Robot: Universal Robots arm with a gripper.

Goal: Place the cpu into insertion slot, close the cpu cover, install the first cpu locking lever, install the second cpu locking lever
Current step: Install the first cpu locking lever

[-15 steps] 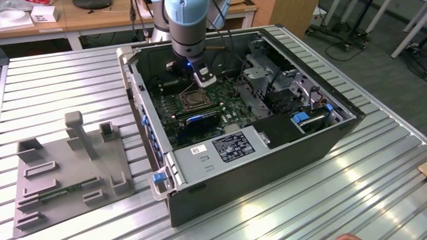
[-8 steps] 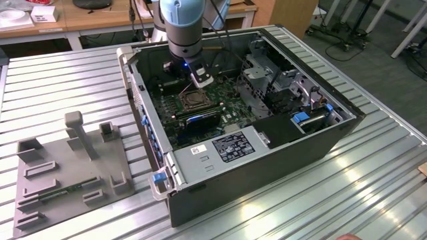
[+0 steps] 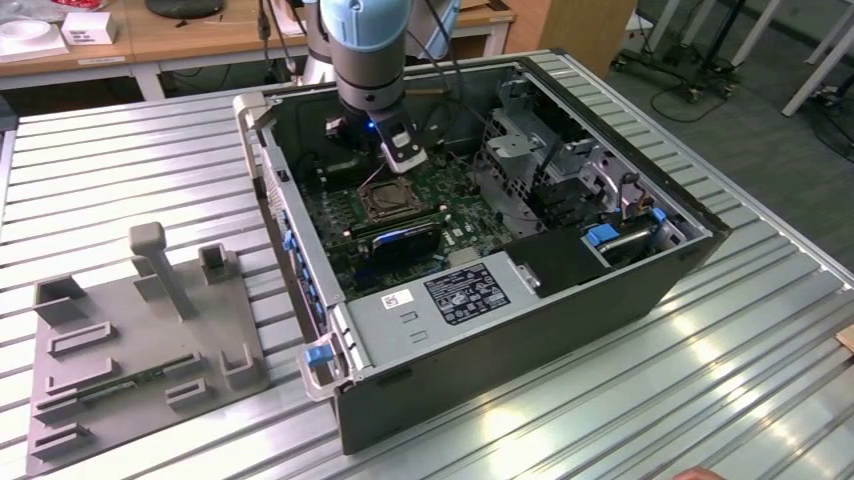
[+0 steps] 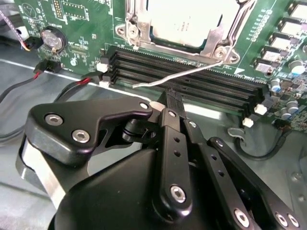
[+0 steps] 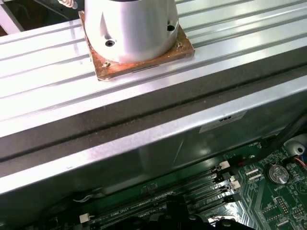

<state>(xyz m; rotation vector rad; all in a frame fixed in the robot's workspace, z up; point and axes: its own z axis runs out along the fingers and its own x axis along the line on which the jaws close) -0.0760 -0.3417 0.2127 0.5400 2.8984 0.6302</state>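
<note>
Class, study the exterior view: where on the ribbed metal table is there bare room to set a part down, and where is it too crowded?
Bare table lies between the computer case and the grey fixture tray, and along the near edge towards the exterior view's right. Inside the case it is crowded: the gripper hangs by the insertion slot, hemmed by the drive cage.

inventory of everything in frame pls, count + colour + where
computer case: 1, dark grey, open, on the table
table: 1, silver, ribbed
cpu: 1, silvery, in the insertion slot
cpu cover: 1, silvery frame, over the slot
locking lever: 1, silver wire, crossing the memory slots
memory slots: 4, black, beside the socket
fixture tray: 1, grey, exterior view's left
arm: 1, blue-grey, above the case
end effector: 1, black, near the lever
</note>
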